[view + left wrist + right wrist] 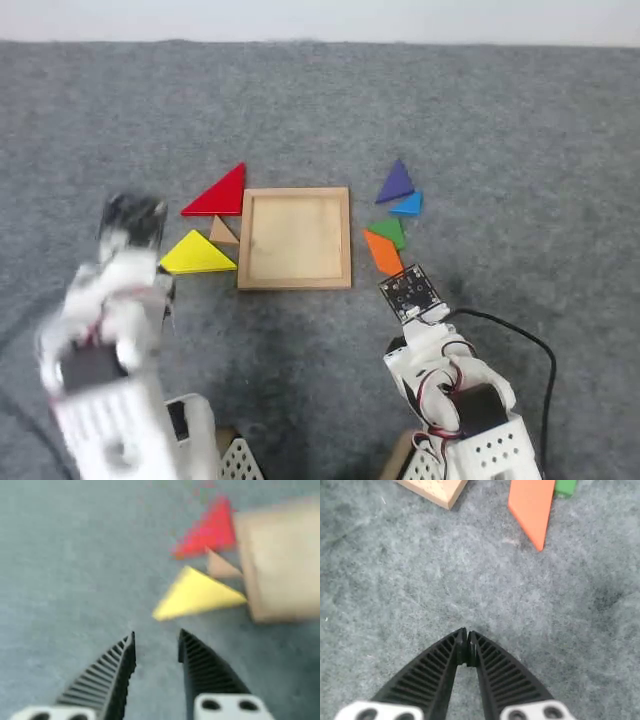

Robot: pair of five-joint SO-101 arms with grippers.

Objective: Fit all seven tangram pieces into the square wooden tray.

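The square wooden tray [296, 193] lies mid-table with nothing in it. Left of it are a red triangle [218, 195], a small tan triangle [222, 232] and a yellow triangle [195, 255]. Right of it are a purple triangle [396, 183], a blue piece [407, 204], a green piece [389, 231] and an orange parallelogram [382, 252]. My left gripper [156, 637] is open above the cloth, short of the yellow triangle [197, 594], holding nothing. My right gripper [466, 632] is shut and empty, low over the cloth, short of the orange parallelogram [532, 505].
Grey felt cloth covers the whole table. The left arm [110, 320] stands at the near left and the right arm [445, 375] at the near right, with a black cable [520, 335] looping beside it. Open cloth lies in front of the tray.
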